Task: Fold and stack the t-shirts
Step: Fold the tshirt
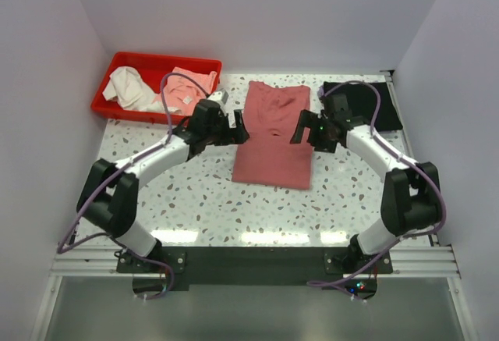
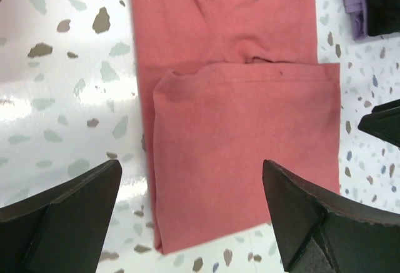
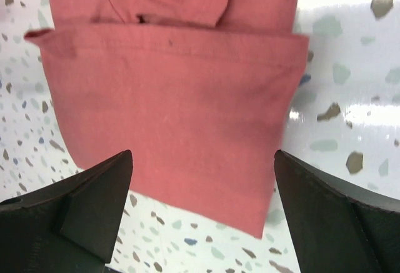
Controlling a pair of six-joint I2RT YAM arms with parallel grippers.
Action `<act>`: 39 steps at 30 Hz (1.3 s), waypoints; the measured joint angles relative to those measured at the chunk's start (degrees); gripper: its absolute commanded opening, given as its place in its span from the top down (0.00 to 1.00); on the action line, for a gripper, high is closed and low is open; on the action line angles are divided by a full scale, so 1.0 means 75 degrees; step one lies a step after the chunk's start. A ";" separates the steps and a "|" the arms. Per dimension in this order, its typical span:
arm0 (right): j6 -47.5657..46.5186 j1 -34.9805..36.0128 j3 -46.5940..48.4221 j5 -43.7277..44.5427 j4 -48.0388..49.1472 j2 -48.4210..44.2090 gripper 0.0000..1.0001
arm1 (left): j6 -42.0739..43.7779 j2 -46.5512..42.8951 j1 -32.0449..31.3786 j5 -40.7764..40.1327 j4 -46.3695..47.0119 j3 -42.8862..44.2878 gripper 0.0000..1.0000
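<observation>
The left end effector point(image 1: 235, 131) has its two dark fingers point(image 2: 75, 204) spread wide apart with nothing between them. It hangs just above the left edge of the dusty rose-red t-shirt point(image 1: 270, 152), about halfway along its length. The right end effector point(image 1: 301, 133) is equally wide apart and holds nothing, poised over the opposite edge of the same shirt and facing the left one across the cloth.

The rose-red t-shirt lies flat in the middle of the speckled table point(image 1: 195, 197), folded into a long narrow strip. Its near half is doubled over on top, and the hemmed edge of that upper layer runs straight across the strip in both wrist views.

The black t-shirt point(image 1: 387, 108) lies at the far right corner of the table, partly behind the right arm. A red bin point(image 1: 105, 105) at the far left corner holds a white cloth point(image 1: 127, 87) and a pink garment point(image 1: 189, 85).
</observation>
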 measured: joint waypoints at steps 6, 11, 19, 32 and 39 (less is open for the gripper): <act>-0.0015 0.0000 -0.1498 -0.0050 0.0055 -0.1192 0.01 | -0.0321 -0.1230 -0.0006 0.0268 0.0408 -0.1626 0.00; -0.0009 0.0000 -0.2643 -0.0052 0.0058 -0.1749 0.01 | -0.0557 -0.1346 -0.0111 0.0519 0.0574 -0.2754 0.00; 0.0035 0.0000 -0.3515 -0.0149 0.0286 -0.1839 0.01 | -0.0705 -0.1096 -0.0248 0.0833 0.1102 -0.3048 0.18; 0.0221 0.0000 -0.3573 -0.0268 0.0746 -0.1839 0.01 | -0.0720 -0.0373 -0.0300 0.0854 0.1259 -0.2903 0.50; 0.0411 0.0000 -0.3640 -0.0259 0.0871 -0.1839 0.01 | -0.0691 -0.0160 -0.0323 0.0883 0.1300 -0.2804 0.62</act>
